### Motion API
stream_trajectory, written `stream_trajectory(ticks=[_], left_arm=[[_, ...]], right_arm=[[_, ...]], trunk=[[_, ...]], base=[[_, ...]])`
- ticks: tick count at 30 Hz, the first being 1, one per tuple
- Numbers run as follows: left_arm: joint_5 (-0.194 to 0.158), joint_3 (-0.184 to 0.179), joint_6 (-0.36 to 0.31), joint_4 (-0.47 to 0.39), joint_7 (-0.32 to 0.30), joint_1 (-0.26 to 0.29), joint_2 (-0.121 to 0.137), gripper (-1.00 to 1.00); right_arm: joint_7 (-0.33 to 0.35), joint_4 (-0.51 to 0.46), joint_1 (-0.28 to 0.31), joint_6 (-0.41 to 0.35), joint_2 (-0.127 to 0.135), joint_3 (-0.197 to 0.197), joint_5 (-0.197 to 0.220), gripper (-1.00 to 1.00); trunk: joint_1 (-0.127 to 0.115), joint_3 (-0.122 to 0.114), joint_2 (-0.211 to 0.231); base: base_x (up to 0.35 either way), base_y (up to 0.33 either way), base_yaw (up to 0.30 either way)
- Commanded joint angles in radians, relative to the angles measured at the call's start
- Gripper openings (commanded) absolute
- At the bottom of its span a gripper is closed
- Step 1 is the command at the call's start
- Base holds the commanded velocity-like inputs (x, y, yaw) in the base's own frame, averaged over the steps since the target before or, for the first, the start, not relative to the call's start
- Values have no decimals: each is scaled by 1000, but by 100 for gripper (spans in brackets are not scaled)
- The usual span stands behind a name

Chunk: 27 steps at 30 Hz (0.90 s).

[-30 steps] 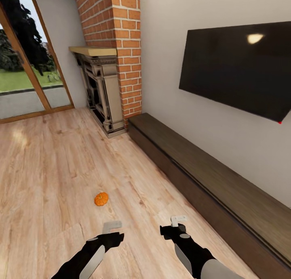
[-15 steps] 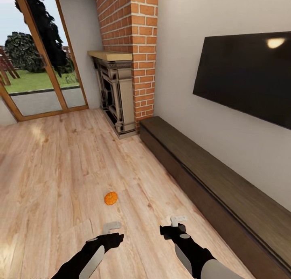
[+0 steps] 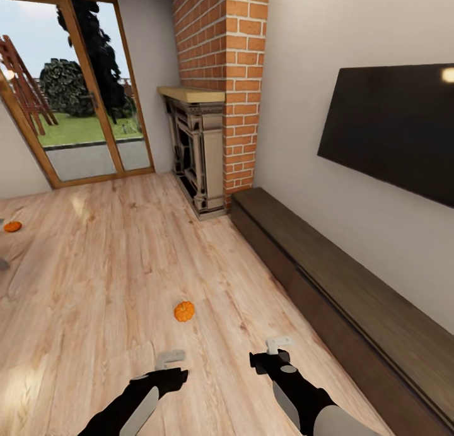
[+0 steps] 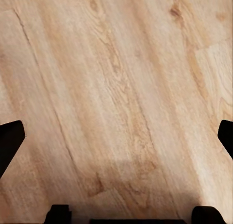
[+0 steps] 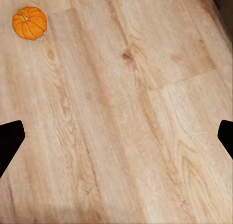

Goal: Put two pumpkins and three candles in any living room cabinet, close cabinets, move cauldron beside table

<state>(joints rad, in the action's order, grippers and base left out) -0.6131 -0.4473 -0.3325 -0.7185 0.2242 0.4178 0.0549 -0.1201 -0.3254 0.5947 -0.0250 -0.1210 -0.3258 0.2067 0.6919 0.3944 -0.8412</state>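
Observation:
One small orange pumpkin (image 3: 184, 311) lies on the wood floor just ahead of my left gripper (image 3: 170, 359), and it also appears in the right wrist view as the pumpkin (image 5: 30, 23). Another pumpkin (image 3: 12, 226) sits far off at the left edge. The long low dark-brown cabinet (image 3: 328, 278) runs along the right wall with its fronts shut. My right gripper (image 3: 277, 346) hangs above the floor between the near pumpkin and the cabinet. Both the left gripper (image 4: 116, 141) and the right gripper (image 5: 116, 141) are open and empty over bare floor.
A beige stone fireplace (image 3: 197, 155) under a brick chimney (image 3: 227, 76) stands past the cabinet's far end. A black TV (image 3: 391, 130) hangs above the cabinet. Glass doors (image 3: 75, 95) close the far wall. A small grey shape (image 3: 2, 264) is cut off at the left edge.
The camera has turned left, so the whole scene has slid right. The far pumpkin and the grey shape have come into view at the left. The arms hold their pose.

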Motion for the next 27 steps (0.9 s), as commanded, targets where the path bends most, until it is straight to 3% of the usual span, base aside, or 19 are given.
stream_trajectory(ticks=[1, 15, 22, 27], left_arm=[[-11, -7, -2, -1, 10, 1, 3, 100], [-11, -1, 0, 25, 10, 1, 6, 100], [-9, 85, -2, 57, 7, 1, 12, 100], [-10, 100, 7, 114, 10, 1, 15, 100]], right_arm=[[-7, -1, 1, -3, 1, -9, 10, 100], [-7, 0, -9, 55, 1, -10, 4, 100], [-7, -1, -11, 61, 1, -9, 1, 100], [-7, -1, -12, 62, 1, -10, 1, 100]], trunk=[[-4, -4, 6], [-57, -67, 104], [-69, -87, 125], [-69, -95, 125]], base=[[0, 0, 157], [0, 0, 141], [0, 0, 117], [0, 0, 98]])
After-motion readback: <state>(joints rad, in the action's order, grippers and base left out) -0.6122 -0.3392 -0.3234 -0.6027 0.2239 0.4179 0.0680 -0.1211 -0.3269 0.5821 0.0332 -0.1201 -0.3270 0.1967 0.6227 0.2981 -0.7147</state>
